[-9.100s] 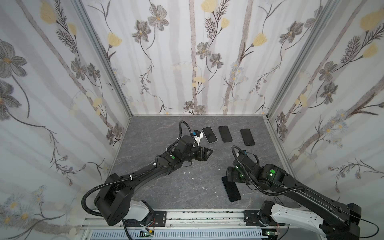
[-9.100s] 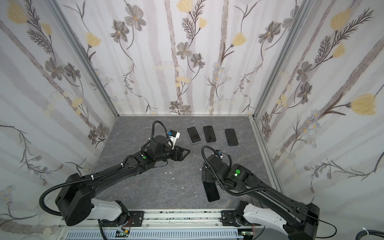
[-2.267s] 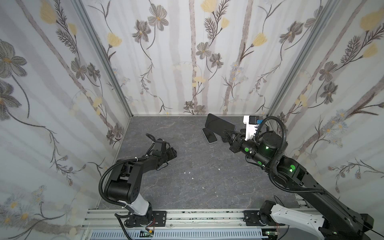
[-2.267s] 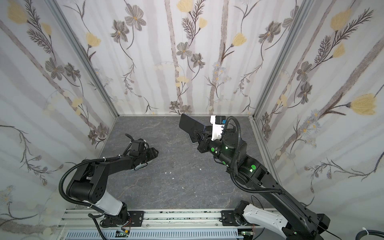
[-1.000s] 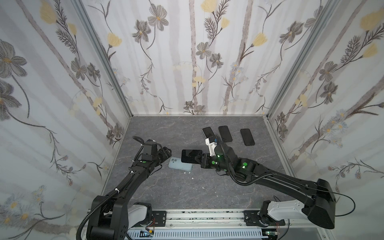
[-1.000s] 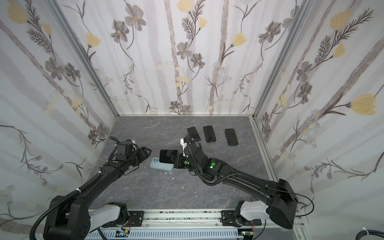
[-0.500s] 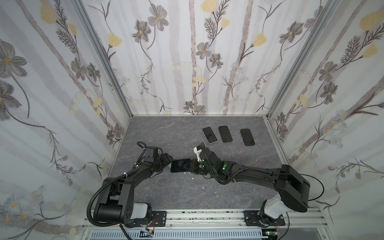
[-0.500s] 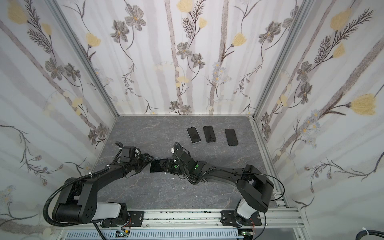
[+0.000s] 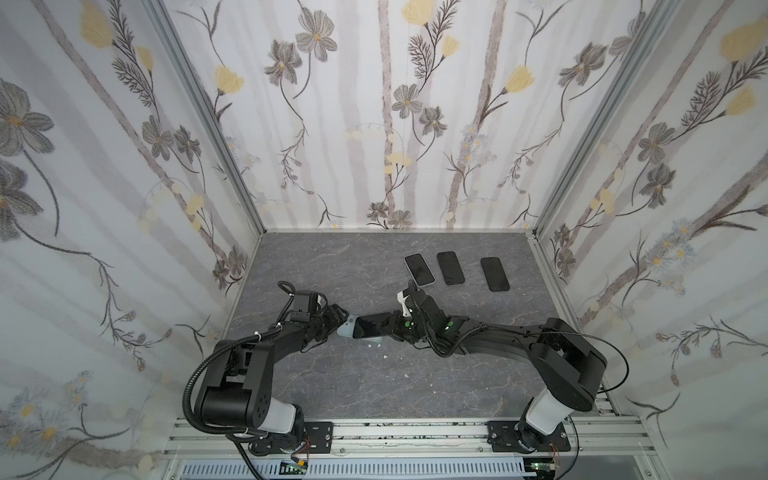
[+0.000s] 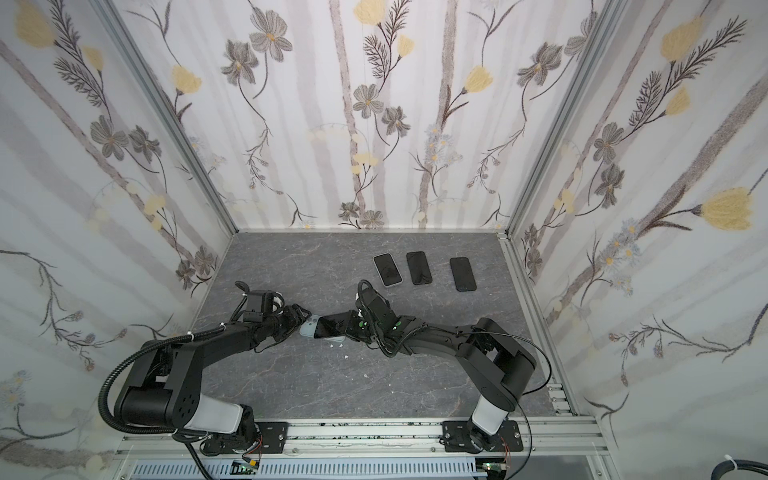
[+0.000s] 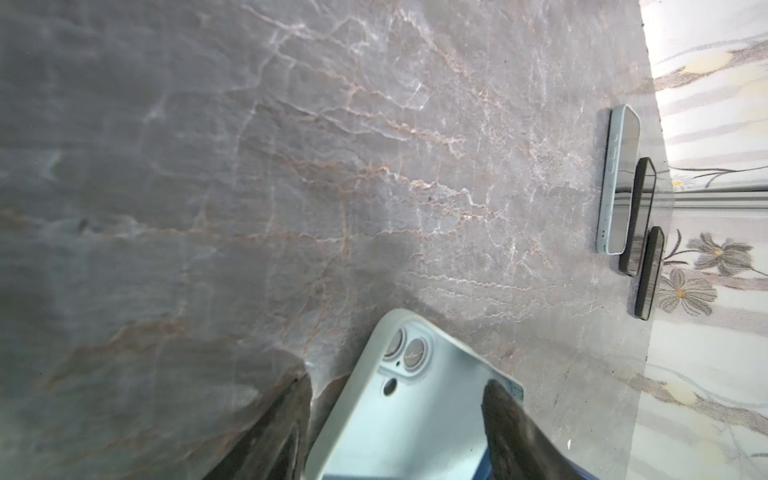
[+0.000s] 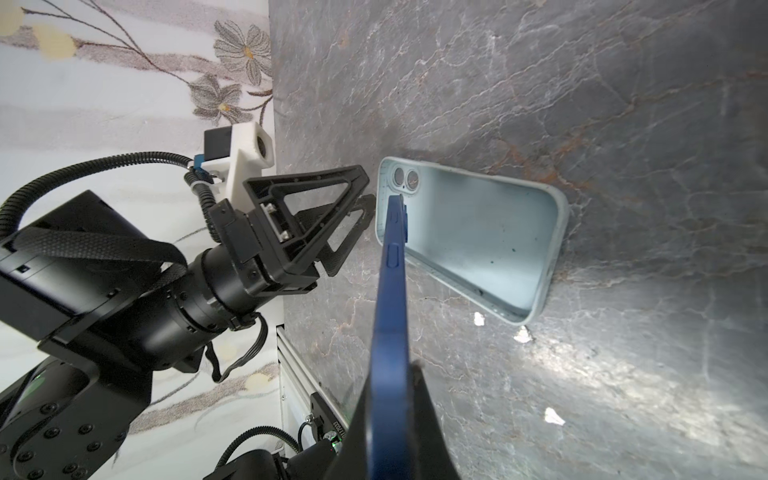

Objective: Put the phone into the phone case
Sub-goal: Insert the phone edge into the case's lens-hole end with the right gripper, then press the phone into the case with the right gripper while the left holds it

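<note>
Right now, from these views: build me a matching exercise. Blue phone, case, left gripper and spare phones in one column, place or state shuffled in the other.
Things:
1. blue phone
2. pale blue case
3. left gripper
4. row of three phones

Place or state:
A. flat at the far end of the table
B. open, at the case's camera end
C. lying open side up
D. tilted over the case, clamped in the right gripper

Pairs: 1-D, 2-C, 3-B, 4-A
</note>
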Action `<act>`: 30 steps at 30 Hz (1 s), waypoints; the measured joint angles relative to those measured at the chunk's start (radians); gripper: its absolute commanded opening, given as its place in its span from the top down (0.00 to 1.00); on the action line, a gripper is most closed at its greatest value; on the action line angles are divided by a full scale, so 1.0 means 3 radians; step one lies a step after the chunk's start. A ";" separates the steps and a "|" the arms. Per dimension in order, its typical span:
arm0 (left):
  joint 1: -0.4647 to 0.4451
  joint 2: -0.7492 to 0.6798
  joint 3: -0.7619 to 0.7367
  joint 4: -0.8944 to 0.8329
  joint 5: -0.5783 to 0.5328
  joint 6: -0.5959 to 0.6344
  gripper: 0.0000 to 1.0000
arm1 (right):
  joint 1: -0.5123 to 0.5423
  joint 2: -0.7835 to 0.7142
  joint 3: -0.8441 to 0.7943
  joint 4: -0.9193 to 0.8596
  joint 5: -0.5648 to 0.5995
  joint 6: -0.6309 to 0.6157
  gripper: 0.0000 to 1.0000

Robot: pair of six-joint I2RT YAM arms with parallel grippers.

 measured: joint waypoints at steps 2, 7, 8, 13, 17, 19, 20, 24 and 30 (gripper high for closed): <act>-0.0038 0.0038 0.0000 0.0081 0.0031 0.0000 0.32 | -0.0010 0.0065 0.0008 0.0020 -0.0031 -0.0003 1.00; -0.0186 0.0061 -0.0033 0.0201 0.0062 -0.0011 0.32 | -0.0081 0.0163 -0.0013 0.0134 -0.0167 -0.0009 1.00; -0.0209 0.0058 -0.0050 0.0234 0.0061 -0.0017 0.32 | -0.0095 0.0164 -0.0034 0.0165 -0.0168 -0.0009 1.00; -0.0282 -0.0018 -0.0177 0.0364 0.0060 -0.0085 0.32 | -0.0141 0.0084 -0.0206 0.0282 -0.0254 -0.0006 1.00; -0.0319 -0.0153 -0.0275 0.0333 0.0061 -0.0156 0.32 | -0.0169 -0.0039 -0.0249 0.0187 -0.0245 -0.0009 1.00; -0.0319 -0.0196 -0.0281 0.0270 0.0057 -0.0169 0.32 | -0.0189 -0.0081 -0.0237 0.0134 -0.0221 -0.0011 1.00; -0.0319 -0.0209 -0.0281 0.0245 0.0053 -0.0173 0.32 | -0.0202 -0.0090 -0.0224 0.0109 -0.0202 -0.0025 1.00; -0.0319 -0.0229 -0.0249 0.0161 0.0032 -0.0177 0.32 | -0.0221 -0.0106 -0.0192 0.0046 -0.0155 -0.0066 1.00; -0.0319 -0.0191 -0.0221 0.0135 0.0034 -0.0165 0.32 | -0.0247 0.0047 -0.0191 0.0062 -0.0202 -0.0125 1.00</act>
